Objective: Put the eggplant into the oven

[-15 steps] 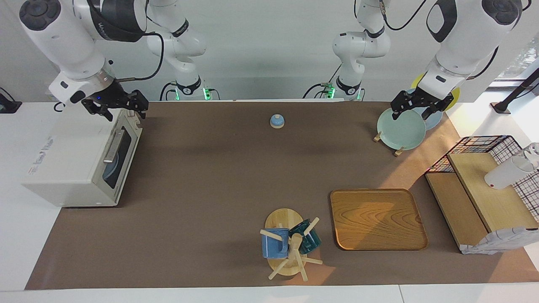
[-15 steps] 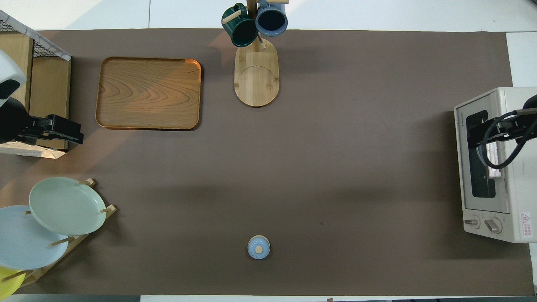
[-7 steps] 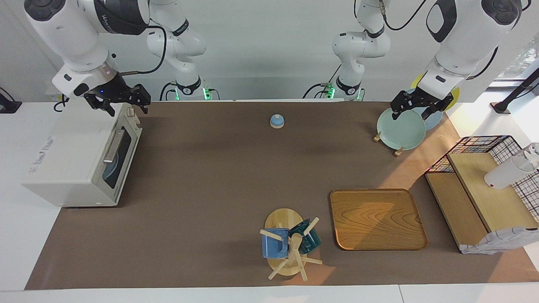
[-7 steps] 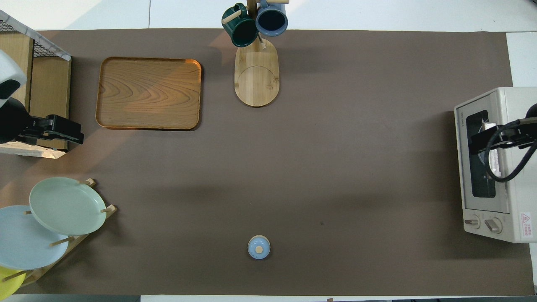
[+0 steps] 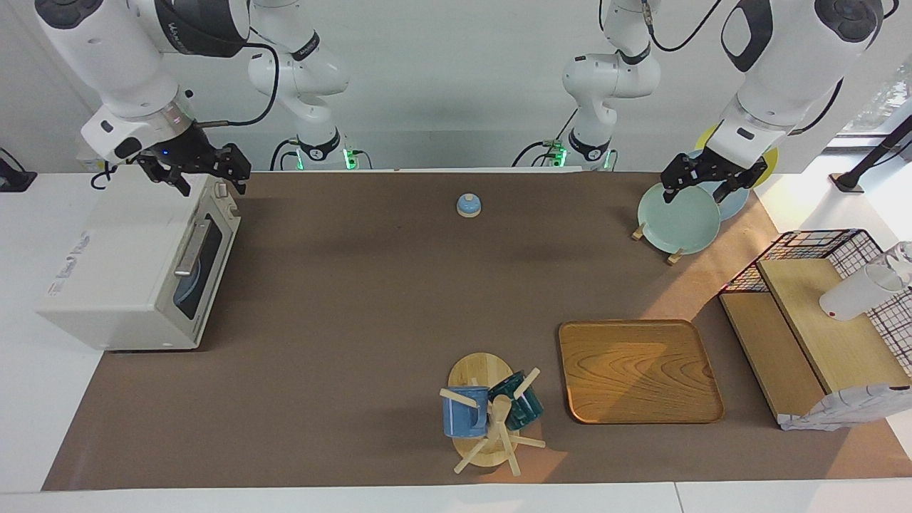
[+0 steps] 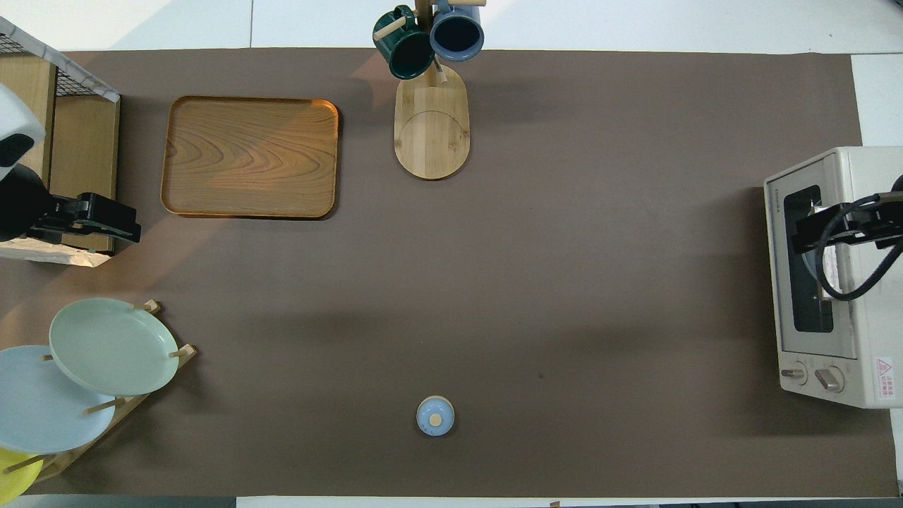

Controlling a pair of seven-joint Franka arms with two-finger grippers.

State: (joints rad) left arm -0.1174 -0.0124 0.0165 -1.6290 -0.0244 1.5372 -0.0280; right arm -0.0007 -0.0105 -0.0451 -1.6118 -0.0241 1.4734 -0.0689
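Note:
The off-white oven (image 5: 121, 271) stands at the right arm's end of the table with its dark glass door shut; it also shows in the overhead view (image 6: 846, 282). A bluish round shape shows through the glass. The eggplant is not in view. My right gripper (image 5: 211, 185) hangs open and empty just above the oven's top front edge, near the middle; the overhead view (image 6: 801, 236) shows it over the door. My left gripper (image 5: 695, 192) is open and empty above the table between the plate rack and the shelf and waits there (image 6: 130, 226).
A small blue bell (image 5: 469, 205) sits near the robots at mid-table. Plates stand in a rack (image 5: 678, 217). A wooden tray (image 5: 638, 370), a mug tree with two mugs (image 5: 488, 420) and a wire-and-wood shelf (image 5: 819, 320) lie farther from the robots.
My right gripper has risen slightly above the oven's top edge and shifted a little. The left arm has not moved.

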